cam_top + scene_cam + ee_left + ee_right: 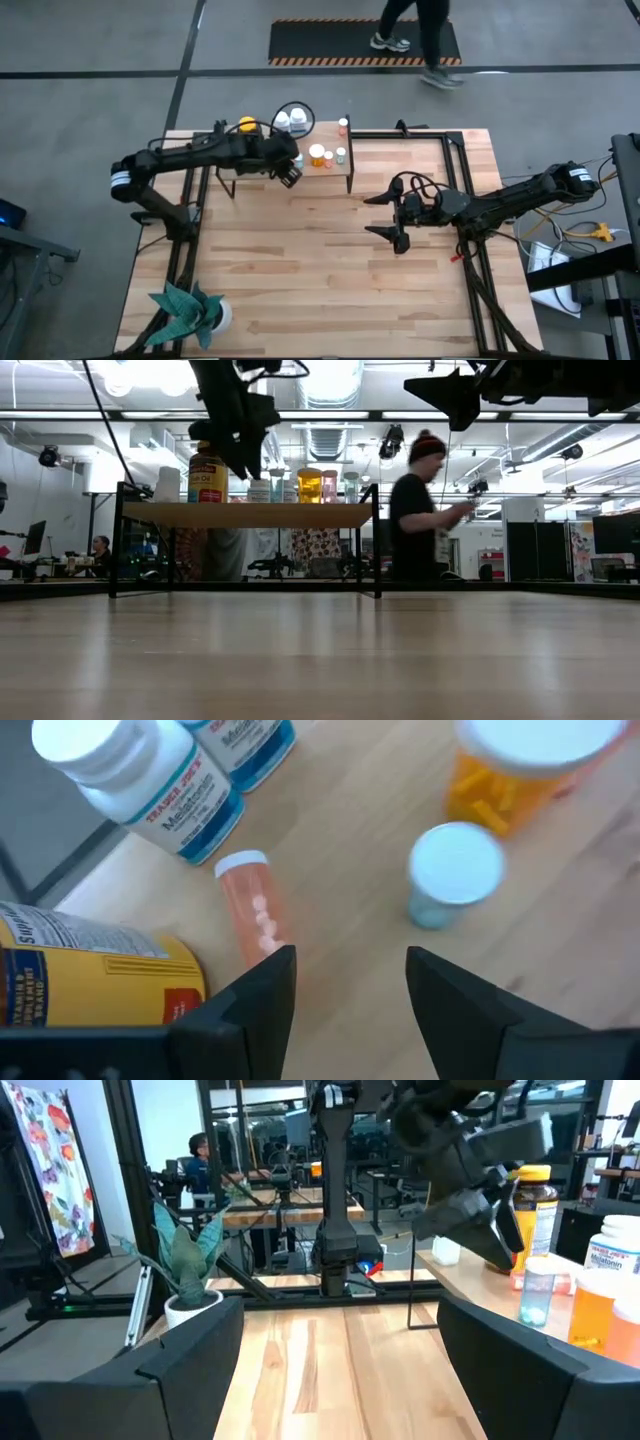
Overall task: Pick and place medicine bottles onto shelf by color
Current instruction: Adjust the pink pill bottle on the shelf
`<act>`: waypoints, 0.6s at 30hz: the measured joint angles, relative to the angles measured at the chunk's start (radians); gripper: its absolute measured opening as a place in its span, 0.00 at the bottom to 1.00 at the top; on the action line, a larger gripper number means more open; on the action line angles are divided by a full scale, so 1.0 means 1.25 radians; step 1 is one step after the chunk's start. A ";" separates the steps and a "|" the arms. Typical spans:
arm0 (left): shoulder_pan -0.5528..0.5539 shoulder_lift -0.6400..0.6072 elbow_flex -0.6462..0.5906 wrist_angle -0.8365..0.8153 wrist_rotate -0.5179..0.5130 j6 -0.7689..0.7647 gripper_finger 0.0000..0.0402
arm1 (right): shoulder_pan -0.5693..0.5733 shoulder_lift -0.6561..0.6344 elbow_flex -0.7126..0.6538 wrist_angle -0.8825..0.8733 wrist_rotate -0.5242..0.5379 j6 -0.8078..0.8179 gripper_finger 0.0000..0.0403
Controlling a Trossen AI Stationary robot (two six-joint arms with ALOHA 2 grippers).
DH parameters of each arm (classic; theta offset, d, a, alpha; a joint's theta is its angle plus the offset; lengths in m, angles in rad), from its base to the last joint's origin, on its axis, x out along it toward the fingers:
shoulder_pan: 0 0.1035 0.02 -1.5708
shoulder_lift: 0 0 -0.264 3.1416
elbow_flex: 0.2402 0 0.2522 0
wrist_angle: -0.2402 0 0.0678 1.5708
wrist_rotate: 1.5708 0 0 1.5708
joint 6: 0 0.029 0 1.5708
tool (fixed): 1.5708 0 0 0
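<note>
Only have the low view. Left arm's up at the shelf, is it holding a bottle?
Observer: No. The left gripper hangs over the shelf, jaws apart, nothing between them.
Operator: Anything tipped over?
Observer: Yes, a small pink bottle lies on its side just ahead of the jaws.
Operator: Right arm?
Observer: The right gripper is over the middle of the table, jaws wide, empty.

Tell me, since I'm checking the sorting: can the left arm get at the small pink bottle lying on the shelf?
Probably yes. The left gripper hangs over the shelf with its fingers apart and empty, the lying pink bottle just ahead. The big yellow jar sits close beside it, leaving little room.
</note>
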 joint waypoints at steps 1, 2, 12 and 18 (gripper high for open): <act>0.003 0.006 -0.001 -0.002 -0.006 0.000 0.43 | 0.000 0.000 0.000 -0.003 0.000 0.000 0.81; 0.007 0.011 -0.001 -0.003 -0.013 0.000 0.43 | 0.000 0.000 0.000 -0.003 0.000 0.000 0.81; 0.047 0.058 -0.005 0.000 -0.048 0.022 0.43 | 0.000 0.000 0.000 -0.002 0.000 0.001 0.81; 0.058 0.077 -0.005 -0.001 -0.056 0.025 0.43 | 0.000 0.000 0.000 -0.005 0.000 0.001 0.81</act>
